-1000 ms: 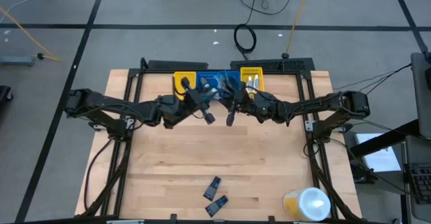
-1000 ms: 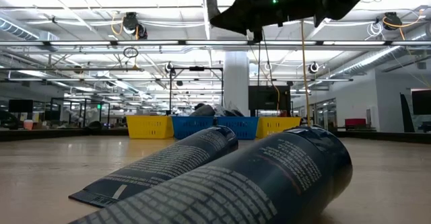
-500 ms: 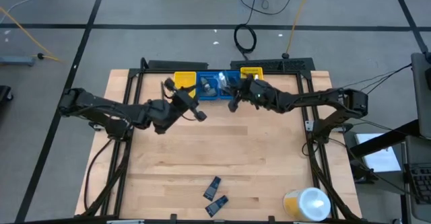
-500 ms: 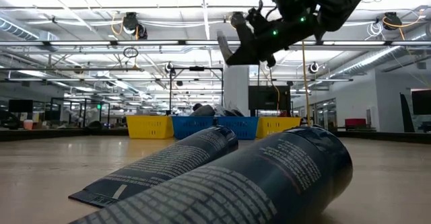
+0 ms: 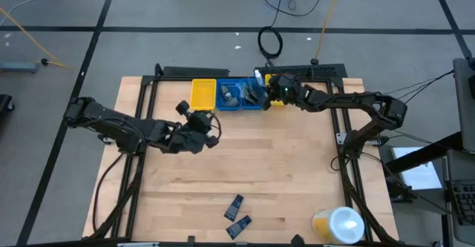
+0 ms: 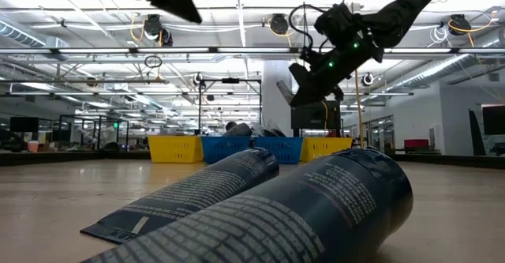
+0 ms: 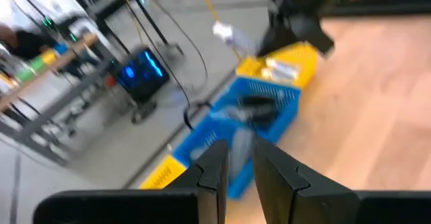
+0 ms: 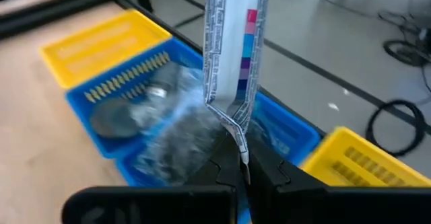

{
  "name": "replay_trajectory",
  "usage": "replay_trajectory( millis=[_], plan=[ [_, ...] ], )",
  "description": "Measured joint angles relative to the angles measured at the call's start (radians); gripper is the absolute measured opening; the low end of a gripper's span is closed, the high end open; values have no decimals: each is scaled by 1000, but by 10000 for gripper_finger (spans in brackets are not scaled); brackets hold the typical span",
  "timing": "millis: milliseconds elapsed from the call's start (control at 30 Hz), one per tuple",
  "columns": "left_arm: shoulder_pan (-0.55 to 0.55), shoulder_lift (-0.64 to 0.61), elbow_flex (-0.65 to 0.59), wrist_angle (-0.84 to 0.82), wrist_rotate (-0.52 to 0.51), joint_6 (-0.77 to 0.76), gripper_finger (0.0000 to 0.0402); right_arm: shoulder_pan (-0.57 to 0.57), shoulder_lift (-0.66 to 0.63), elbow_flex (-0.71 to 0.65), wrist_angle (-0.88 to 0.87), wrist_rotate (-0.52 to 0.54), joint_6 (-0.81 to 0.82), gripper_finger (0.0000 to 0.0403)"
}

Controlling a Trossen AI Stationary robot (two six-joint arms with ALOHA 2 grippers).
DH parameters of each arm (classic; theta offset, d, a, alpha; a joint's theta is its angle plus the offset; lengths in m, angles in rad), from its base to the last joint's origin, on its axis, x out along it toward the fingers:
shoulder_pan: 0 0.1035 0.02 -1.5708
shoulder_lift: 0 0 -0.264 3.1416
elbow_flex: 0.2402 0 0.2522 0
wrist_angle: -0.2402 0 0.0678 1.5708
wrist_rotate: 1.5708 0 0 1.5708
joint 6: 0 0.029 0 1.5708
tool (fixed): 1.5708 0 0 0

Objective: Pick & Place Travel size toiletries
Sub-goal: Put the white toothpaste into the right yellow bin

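Writing: fine print covers the two dark tubes lying nearest the low camera, too small for me to read; the white tube I hold carries lines of small text and a column of pink, blue and purple blocks, no brand legible.

My left gripper: it hangs over bare wood just in front of the blue bin, on its left side; its fingers sit close together with only a thin slit between them and nothing in it.

Blue bin: moulded plastic with slotted walls, at the table's back edge, flanked left by a yellow bin and right by a second yellow bin; it holds a jumble of grey and dark small toiletries, among them a flat round grey piece.

My right gripper: above the blue bin's right end, pinched tight on the crimped flat tail of the white tube, which stands upright from my fingers.

In front of the blue bin: two small black packets lie near the wooden table's front edge, well apart from the bin.

Front right of the blue bin: a large yellow container with white lid sits at the table's corner.
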Motion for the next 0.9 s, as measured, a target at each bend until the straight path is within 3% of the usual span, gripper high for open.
replay_trajectory(
  millis=[333,567,900],
  plan=[
    [-4,0,0,-310,162,-287,67,-105,0,0,-123,1,19,1],
    [-11,0,0,-343,179,-297,67,-142,0,0,-243,1,18,0],
    [-11,0,-1,-334,183,-303,67,-142,0,1,-266,1,-14,7]
  ],
)
